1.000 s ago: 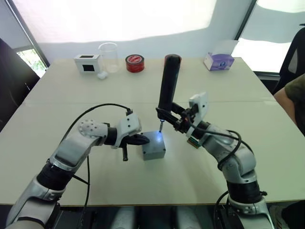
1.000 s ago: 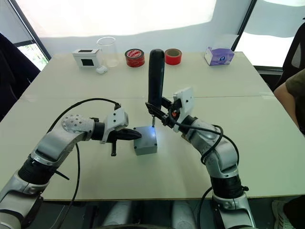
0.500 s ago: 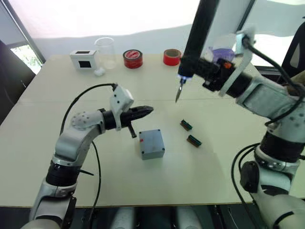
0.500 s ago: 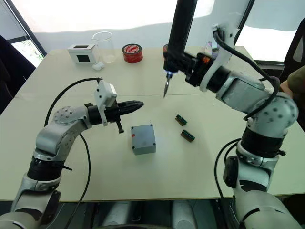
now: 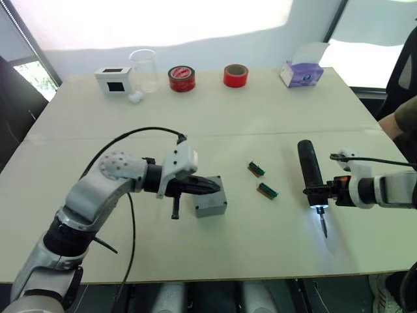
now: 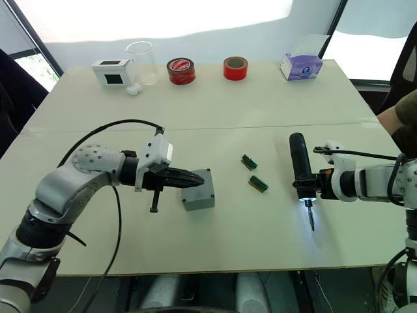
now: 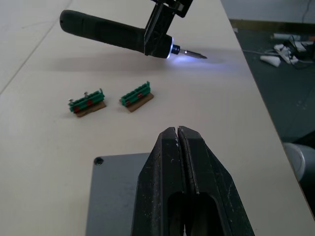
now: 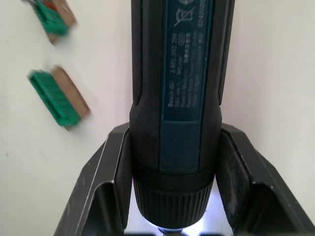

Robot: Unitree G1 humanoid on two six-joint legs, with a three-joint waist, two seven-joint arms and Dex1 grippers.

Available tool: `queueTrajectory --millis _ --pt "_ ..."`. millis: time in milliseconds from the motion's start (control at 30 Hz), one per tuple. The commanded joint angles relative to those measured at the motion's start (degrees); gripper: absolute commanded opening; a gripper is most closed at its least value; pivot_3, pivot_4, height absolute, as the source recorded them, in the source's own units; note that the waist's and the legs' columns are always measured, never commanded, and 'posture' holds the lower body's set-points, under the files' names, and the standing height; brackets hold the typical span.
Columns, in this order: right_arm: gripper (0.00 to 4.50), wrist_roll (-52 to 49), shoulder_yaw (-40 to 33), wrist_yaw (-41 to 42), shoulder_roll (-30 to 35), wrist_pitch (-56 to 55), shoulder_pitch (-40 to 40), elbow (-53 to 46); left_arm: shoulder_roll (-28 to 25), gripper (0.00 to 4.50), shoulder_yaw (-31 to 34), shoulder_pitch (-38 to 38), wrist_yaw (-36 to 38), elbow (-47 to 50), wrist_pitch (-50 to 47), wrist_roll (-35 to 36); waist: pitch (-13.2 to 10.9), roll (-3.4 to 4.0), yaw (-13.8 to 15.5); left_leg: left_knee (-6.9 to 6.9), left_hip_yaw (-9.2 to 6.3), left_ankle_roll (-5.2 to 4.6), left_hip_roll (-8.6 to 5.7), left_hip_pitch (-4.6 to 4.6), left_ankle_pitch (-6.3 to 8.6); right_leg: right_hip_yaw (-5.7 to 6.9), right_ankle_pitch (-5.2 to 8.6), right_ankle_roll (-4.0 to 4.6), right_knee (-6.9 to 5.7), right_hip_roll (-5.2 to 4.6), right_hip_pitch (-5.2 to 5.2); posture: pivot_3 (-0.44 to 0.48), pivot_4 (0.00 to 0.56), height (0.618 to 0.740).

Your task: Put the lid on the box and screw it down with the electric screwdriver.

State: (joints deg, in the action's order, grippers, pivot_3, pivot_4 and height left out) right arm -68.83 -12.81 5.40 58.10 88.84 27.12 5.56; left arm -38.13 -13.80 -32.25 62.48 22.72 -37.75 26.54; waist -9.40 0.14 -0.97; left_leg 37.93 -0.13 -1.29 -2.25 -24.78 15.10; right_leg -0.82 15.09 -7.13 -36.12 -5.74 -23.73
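Observation:
The grey box [image 5: 212, 205] stands mid-table with the lid [image 7: 112, 192] sitting on top of it, three corner screw holes showing. My left gripper [image 5: 212, 187] is shut with nothing between its fingers, and its tips lie over the lid's top. To the right, my right gripper [image 5: 318, 192] is shut on the electric screwdriver [image 5: 307, 164]. The black tool lies almost flat, low over the table. Its tip light is lit and its bit [image 5: 323, 226] points toward the table's near edge. In the right wrist view both fingers [image 8: 105, 194] clamp the tool's body.
Two small green pieces [image 5: 255, 169] [image 5: 267, 191] lie between box and screwdriver. Along the far edge stand a white box with a black window [image 5: 113, 80], a clear beaker [image 5: 144, 68], two red tape rolls [image 5: 182, 78] [image 5: 235, 75] and a tissue box [image 5: 301, 73]. A person's arm [image 5: 402, 124] shows at the right edge.
My right arm has swung the screwdriver from high and upright down to low and nearly flat at the right. My left gripper has moved back over the lid.

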Motion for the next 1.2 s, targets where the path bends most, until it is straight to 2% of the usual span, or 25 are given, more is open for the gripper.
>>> queueTrajectory --millis 33,333,467,533,700,1200 --pt "1.74 3.52 -1.73 3.5 2.21 2.97 2.74 2.42 0.68 0.0 -1.92 0.5 -1.38 -0.35 3.86 -3.62 0.0 0.0 0.25 0.0 -0.03 0.0 0.04 0.03 0.0 0.0 0.0 0.0 0.0 0.06 0.03 0.0 0.15 0.74" --pt "1.74 14.0 2.67 9.37 3.75 2.24 5.26 6.13 1.51 0.0 -2.27 2.16 -2.83 1.47 3.77 -3.97 -0.03 -0.04 0.54 0.1 -0.08 0.0 0.05 0.05 0.0 -0.02 -0.01 -0.03 0.01 0.11 0.12 0.0 0.15 0.74" --pt "1.74 18.4 4.65 12.21 2.51 2.61 6.28 7.48 1.89 0.0 -2.2 3.02 -3.61 1.49 4.23 -4.01 -0.03 -0.04 0.42 0.1 -0.09 0.0 0.04 0.05 0.0 -0.02 -0.01 -0.04 0.02 0.11 0.13 0.0 0.15 0.74" --pt "2.77 20.37 6.12 13.65 2.66 2.26 6.2 7.41 1.83 0.0 -2.21 3.23 -3.64 1.55 4.32 -4.2 -0.03 -0.04 0.45 0.1 -0.11 0.0 0.04 0.06 0.0 -0.02 -0.02 -0.04 0.02 0.11 0.14 0.0 0.15 0.74" --pt "4.4 24.77 8.43 16.11 2.45 0.74 6.24 7.57 0.56 0.0 -3.21 3.0 -2.74 1.65 5.67 -6.05 -0.03 -0.16 0.58 0.11 -0.13 0.0 0.03 0.32 0.0 0.0 -0.01 -0.04 0.07 0.11 0.44 0.0 0.15 0.74" --pt "4.46 30.77 5.65 19.69 -0.76 2.37 7.69 5.46 2.65 0.0 -2.6 2.03 -3.04 -1.13 5.72 -5.97 0.0 -0.33 1.52 0.2 -0.16 0.01 0.01 0.37 0.0 -0.02 -0.02 -0.03 0.07 0.08 0.53 0.0 0.15 0.74"
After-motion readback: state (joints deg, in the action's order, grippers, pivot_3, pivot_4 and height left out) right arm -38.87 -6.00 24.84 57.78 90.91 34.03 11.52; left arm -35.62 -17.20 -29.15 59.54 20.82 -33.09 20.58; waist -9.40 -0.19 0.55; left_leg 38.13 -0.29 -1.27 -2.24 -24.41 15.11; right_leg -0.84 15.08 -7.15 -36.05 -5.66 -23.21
